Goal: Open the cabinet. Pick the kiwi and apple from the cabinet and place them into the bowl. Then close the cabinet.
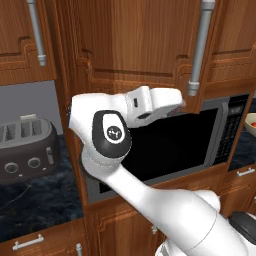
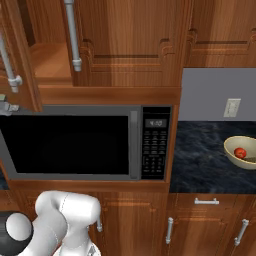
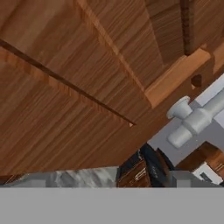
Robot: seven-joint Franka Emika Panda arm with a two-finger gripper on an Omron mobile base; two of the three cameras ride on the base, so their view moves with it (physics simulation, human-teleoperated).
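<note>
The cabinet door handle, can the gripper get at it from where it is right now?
Probably yes. The open gripper sits just beside the lower end of the silver bar handle on the cabinet door, above the microwave, with nothing between them.

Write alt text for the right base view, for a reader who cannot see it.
A black microwave with a keypad panel sits built into reddish-brown cabinetry, below the wall cabinet, whose left door hangs ajar. On the dark stone counter to the right stands a cream bowl with a red apple in it. The robot's white arm rises at lower left.
</note>
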